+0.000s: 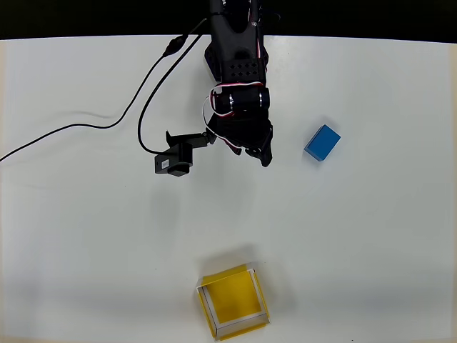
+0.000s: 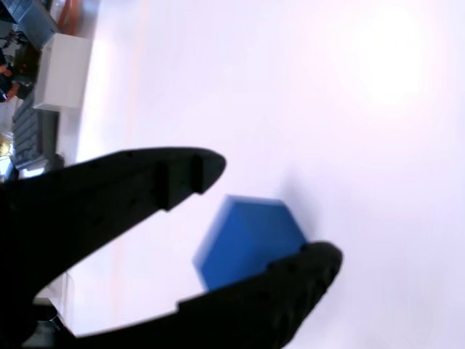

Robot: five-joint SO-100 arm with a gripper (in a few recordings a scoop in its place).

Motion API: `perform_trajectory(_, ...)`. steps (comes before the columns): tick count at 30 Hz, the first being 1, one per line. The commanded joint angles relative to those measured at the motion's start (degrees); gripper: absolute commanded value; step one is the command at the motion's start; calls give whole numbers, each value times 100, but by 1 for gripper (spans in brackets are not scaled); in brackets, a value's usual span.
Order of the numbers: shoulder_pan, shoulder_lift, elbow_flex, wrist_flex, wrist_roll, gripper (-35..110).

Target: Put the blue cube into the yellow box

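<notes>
The blue cube [image 1: 323, 143] lies on the white table, right of centre, turned at an angle. My black gripper [image 1: 260, 153] hangs a short way to its left and does not touch it. In the wrist view the gripper [image 2: 269, 214] is open, and the blue cube [image 2: 247, 236] shows blurred in the gap beyond the two black fingertips, partly covered by the lower finger [image 2: 290, 291]. The yellow box [image 1: 233, 301] stands open-topped near the table's front edge, well below the gripper, with nothing in it.
A small black camera module [image 1: 175, 161] on a bracket sticks out left of the gripper, and its black cable [image 1: 93, 126] trails across the table's left half. The table's back edge [image 1: 357, 37] meets a dark background.
</notes>
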Motion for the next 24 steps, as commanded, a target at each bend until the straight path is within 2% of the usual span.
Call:
perform_trajectory(1, -404, -475, -1169, 167, 439, 31)
perform_trajectory(4, -659, -976, -1389, 141, 914, 44)
perform_trajectory(6, -861, -1266, -1389, 9, 1169, 47)
perform_trajectory(18, -2575, -2707, -1292, -334, 2742, 52)
perform_trajectory(24, -2997, -3401, -1371, -580, 3146, 52)
